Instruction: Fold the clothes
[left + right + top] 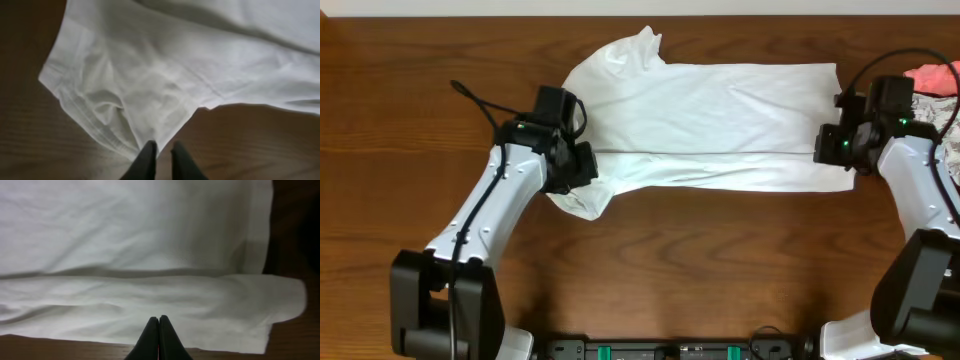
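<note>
The clothes (710,110) are a white T-shirt lying sideways on the wooden table (700,260), its front long edge folded over the body. My left gripper (582,168) sits at the near-left sleeve. In the left wrist view the sleeve (150,75) puckers down to a point beneath my left gripper's (164,147) nearly closed fingers, which hold nothing. My right gripper (825,148) is at the shirt's right-hand hem. In the right wrist view my right gripper (159,319) is shut tight, tips meeting above the folded front layer of cloth (150,300) near its edge.
A pink cloth (932,77) and a patterned one (935,110) lie at the far right, beside my right arm. A black cable (470,95) trails behind my left arm. Bare wood shows in front of the shirt.
</note>
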You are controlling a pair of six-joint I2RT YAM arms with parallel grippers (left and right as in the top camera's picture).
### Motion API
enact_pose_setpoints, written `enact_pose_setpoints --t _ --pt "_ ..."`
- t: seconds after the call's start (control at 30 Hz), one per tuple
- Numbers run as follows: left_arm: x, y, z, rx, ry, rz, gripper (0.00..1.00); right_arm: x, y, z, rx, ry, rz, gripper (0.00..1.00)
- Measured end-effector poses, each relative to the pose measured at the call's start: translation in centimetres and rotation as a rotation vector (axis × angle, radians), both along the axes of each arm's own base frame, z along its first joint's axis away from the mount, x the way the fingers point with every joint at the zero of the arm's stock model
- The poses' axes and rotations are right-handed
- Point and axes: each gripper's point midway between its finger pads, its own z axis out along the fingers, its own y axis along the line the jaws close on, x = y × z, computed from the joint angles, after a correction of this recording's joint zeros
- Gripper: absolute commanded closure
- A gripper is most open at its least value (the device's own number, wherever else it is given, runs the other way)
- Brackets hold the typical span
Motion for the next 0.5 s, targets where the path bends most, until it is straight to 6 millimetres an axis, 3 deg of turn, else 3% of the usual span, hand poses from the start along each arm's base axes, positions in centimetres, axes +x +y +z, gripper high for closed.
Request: enact_pose_setpoints --t 0.27,0.5 --pt "-0.3 0.6 -0.7 0.040 0.027 -0.003 0.83 -1.0 0.5 -2.9 -0.006 -0.001 0.015 0.99" --pt "-0.3 1.3 -2.4 0.091 0.064 0.003 0.83 -0.6 0.5 -3.3 -0.013 -0.027 0.021 0.99"
